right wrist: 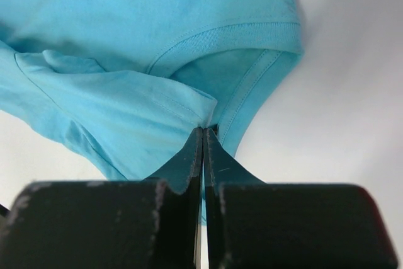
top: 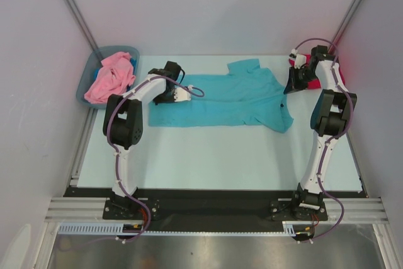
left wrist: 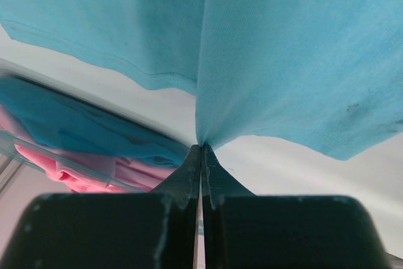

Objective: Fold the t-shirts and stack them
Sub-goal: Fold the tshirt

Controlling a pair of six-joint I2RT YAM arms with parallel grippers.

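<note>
A teal t-shirt [top: 227, 102] lies spread across the back of the table, partly folded lengthwise. My left gripper [top: 171, 97] is shut on its left end; in the left wrist view the closed tips [left wrist: 201, 147] pinch a bunched edge of the teal cloth [left wrist: 296, 61] near the hem. My right gripper [top: 288, 87] is shut on its right end; in the right wrist view the tips [right wrist: 203, 129] pinch the cloth [right wrist: 126, 105] beside the collar. A pink t-shirt [top: 110, 79] lies crumpled in the bin. A crimson red t-shirt [top: 342, 75] shows behind the right arm.
The grey-blue bin [top: 121, 50] stands at the back left corner and also holds a blue cloth; it shows in the left wrist view [left wrist: 38, 150] with pink cloth [left wrist: 82, 177] inside. White walls close the back and sides.
</note>
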